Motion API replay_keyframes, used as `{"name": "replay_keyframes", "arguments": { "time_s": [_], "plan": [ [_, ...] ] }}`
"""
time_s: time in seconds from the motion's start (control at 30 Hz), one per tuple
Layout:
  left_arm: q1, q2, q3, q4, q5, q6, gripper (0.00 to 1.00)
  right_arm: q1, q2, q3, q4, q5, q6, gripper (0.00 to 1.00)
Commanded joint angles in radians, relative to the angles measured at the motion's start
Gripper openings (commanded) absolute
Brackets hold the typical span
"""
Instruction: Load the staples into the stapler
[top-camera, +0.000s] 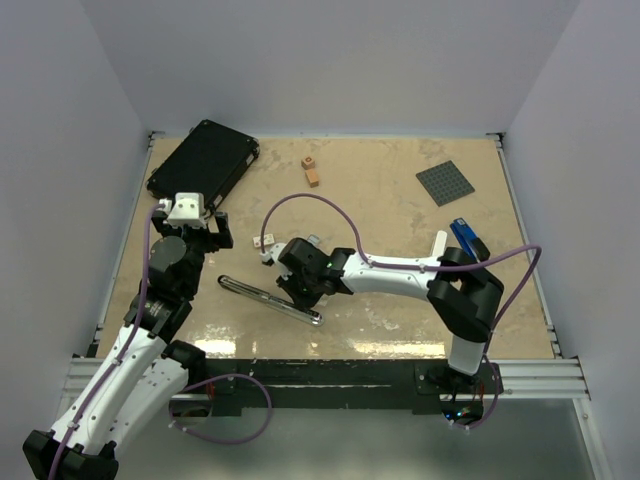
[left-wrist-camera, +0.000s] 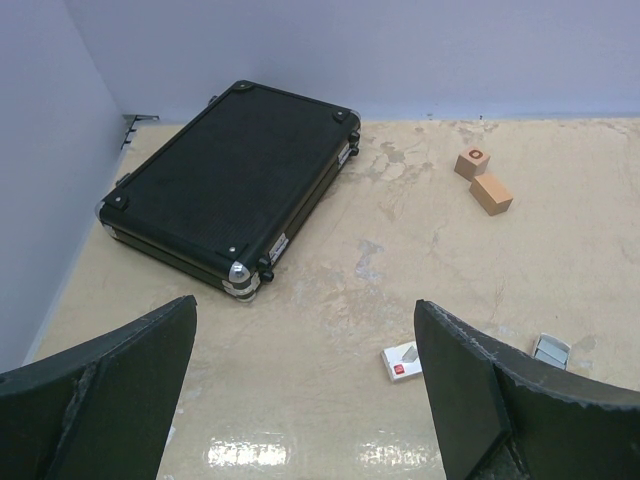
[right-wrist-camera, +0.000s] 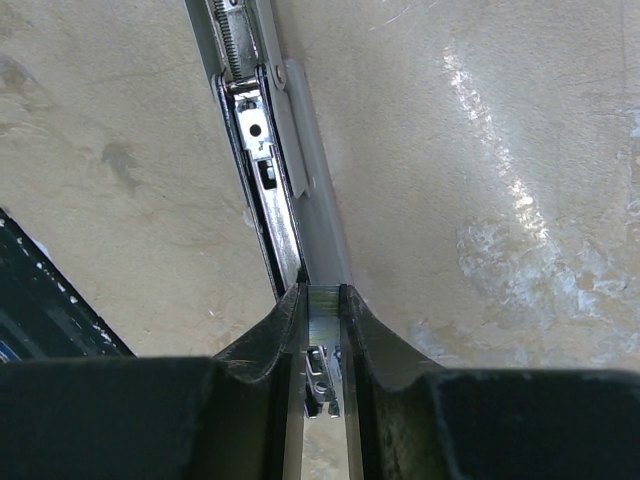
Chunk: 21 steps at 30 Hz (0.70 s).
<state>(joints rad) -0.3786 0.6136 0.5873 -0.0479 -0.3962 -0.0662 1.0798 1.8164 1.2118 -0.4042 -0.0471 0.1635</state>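
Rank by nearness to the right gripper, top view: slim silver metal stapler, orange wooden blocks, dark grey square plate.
1. The slim silver metal stapler, just under the right gripper.
2. The orange wooden blocks, far centre.
3. The dark grey square plate, far right.

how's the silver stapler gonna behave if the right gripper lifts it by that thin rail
Probably rigid: the stapler looks mostly metal, though it lies folded open, so the hinged halves may swing. Likely slippery, since the right gripper would pinch only a narrow polished rail. Unlikely to roll; it lies flat and long on the table.
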Motion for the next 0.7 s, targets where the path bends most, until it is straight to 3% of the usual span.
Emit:
{"name": "replay_keyframes", "arguments": {
  "time_s": [0.0, 0.27, 0.67],
  "plan": [
    [0.009, -0.008, 0.045, 0.01, 0.0, 0.003, 0.94, 0.0, -0.081, 0.051, -0.015, 0.009, 0.001, 0.16],
    [0.009, -0.003, 0.045, 0.01, 0.008, 0.003, 0.94, -0.053, -0.163, 0.043, -0.047, 0.102, -0.002, 0.16],
    [0.009, 0.005, 0.045, 0.011, 0.011, 0.002, 0.94, -0.184, -0.094, -0.136, 0.071, 0.124, -0.019, 0.17]
  ]
}}
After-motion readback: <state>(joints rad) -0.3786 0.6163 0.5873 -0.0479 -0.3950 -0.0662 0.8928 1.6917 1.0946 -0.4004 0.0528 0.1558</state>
